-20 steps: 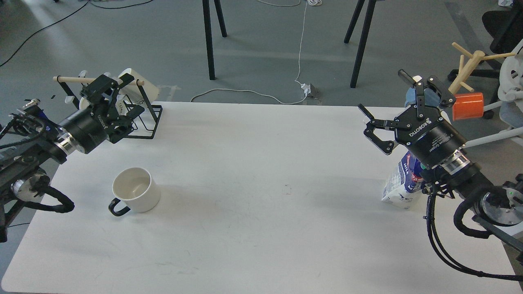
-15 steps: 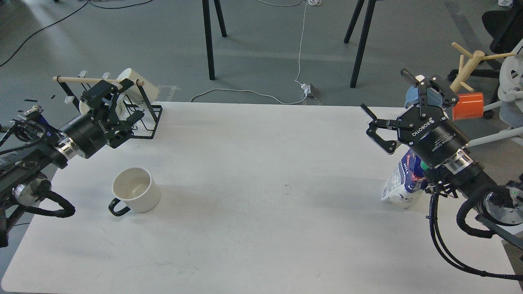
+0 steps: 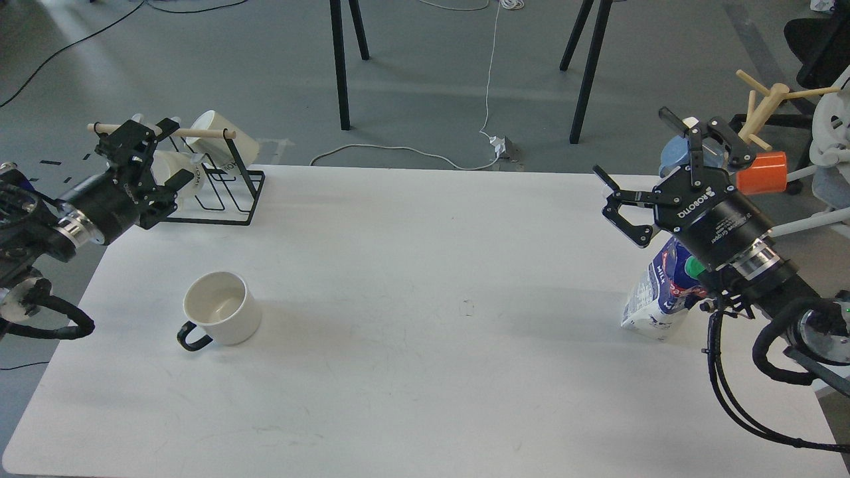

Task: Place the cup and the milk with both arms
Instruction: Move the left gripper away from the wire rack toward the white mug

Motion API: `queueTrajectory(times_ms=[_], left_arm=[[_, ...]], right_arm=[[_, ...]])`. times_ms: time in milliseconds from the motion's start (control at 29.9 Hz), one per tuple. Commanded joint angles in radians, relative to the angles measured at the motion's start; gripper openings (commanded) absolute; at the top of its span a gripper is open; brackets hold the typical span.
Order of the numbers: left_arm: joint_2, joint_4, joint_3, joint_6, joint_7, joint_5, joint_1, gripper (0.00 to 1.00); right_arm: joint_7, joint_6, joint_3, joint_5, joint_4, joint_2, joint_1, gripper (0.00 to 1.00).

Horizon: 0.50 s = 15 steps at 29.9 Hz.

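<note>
Fingers of right gripper (image 3: 641,169) spread wide, empty, milk carton (image 3: 657,299) below and behind them, left gripper (image 3: 143,166) fingers apart, holding nothing, cup (image 3: 221,309) below on table (image 3: 425,372).

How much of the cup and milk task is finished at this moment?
Nothing looks done yet. The cup stands on the table at the left and the milk carton at the right, neither one held. The left gripper and the open right gripper both hang in the air, empty. Grasping and placing both are left.
</note>
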State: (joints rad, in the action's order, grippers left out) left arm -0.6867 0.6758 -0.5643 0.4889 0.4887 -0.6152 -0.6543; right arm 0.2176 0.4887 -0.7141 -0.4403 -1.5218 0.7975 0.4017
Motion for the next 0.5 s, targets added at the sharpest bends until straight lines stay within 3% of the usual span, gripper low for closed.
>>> queueTrajectory(times_ms=[0, 234, 469], left_arm=[[-0.066, 0.001, 0.003, 0.000, 0.000, -0.105, -0.068, 1.00], [-0.085, 0.017, 0.003, 0.000, 0.000, -0.560, -0.197, 0.99], [-0.184, 0.287, 0.056, 0.000, 0.000, -0.984, -0.179, 0.99]], right_arm=[[0.000, 0.000, -0.028, 0.000, -0.001, 0.017, -0.001, 0.97], [0.000, 0.000, -0.070, 0.000, 0.008, 0.017, 0.002, 0.97], [-0.001, 0.000, -0.070, 0.000, 0.011, 0.035, 0.002, 0.97]])
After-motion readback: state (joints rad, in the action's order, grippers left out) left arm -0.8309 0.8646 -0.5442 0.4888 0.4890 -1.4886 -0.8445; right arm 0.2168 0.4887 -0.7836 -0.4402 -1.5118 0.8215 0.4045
